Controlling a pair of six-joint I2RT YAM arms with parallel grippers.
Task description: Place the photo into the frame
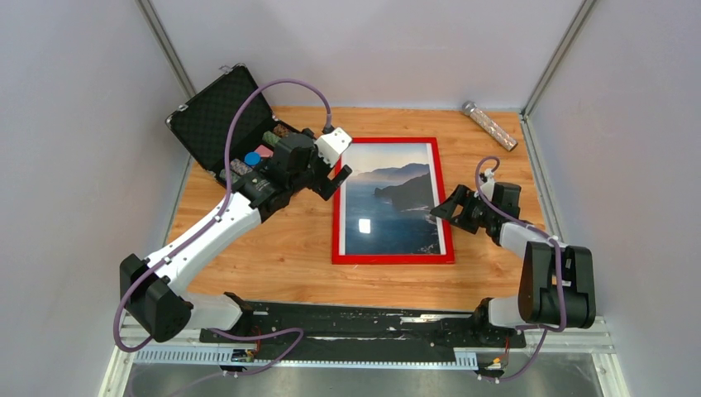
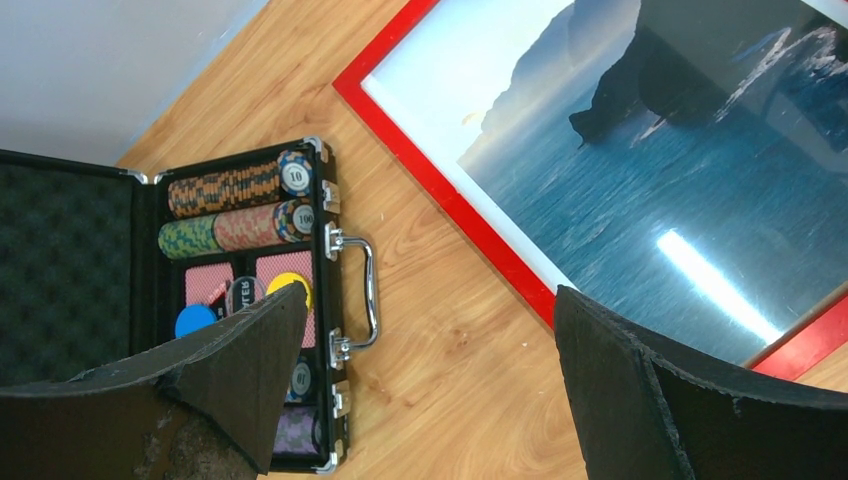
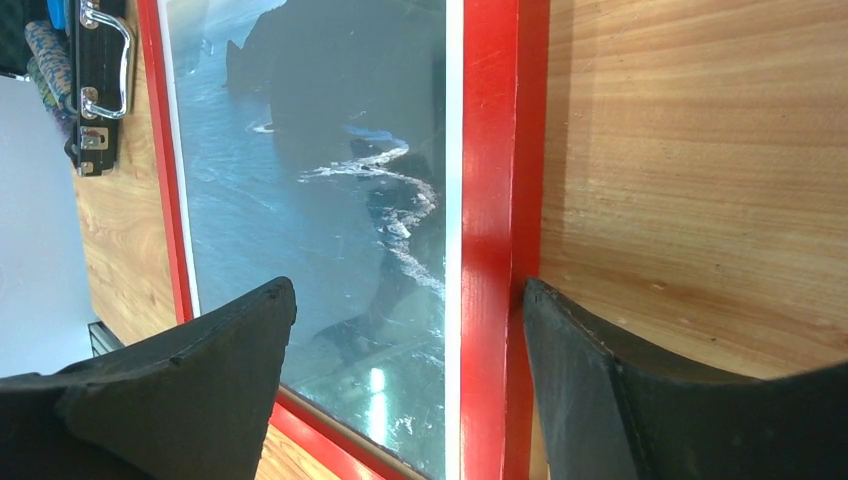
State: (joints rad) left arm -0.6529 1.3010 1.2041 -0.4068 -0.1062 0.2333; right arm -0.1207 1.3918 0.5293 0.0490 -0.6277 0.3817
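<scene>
The red frame point(image 1: 393, 258) lies flat in the middle of the wooden table, red face up. The photo point(image 1: 388, 207) of blue sea and dark cliffs sits inside it, behind glossy glazing. My left gripper point(image 1: 335, 180) hovers open by the frame's far left corner. In the left wrist view it point(image 2: 430, 291) spans bare wood between the frame point(image 2: 440, 190) and the case, holding nothing. My right gripper point(image 1: 442, 208) is open astride the frame's right rail point(image 3: 490, 200). One finger hangs over the photo point(image 3: 320, 180) and the other stands just outside the rail; nothing is gripped between them point(image 3: 408, 290).
An open black foam-lined case point(image 1: 223, 116) holding poker chips point(image 2: 240, 185) stands at the back left, its handle point(image 2: 368, 290) facing the frame. A glittery tube point(image 1: 489, 126) lies at the back right corner. Grey walls enclose the table; a black rail point(image 1: 364, 318) runs along the near edge.
</scene>
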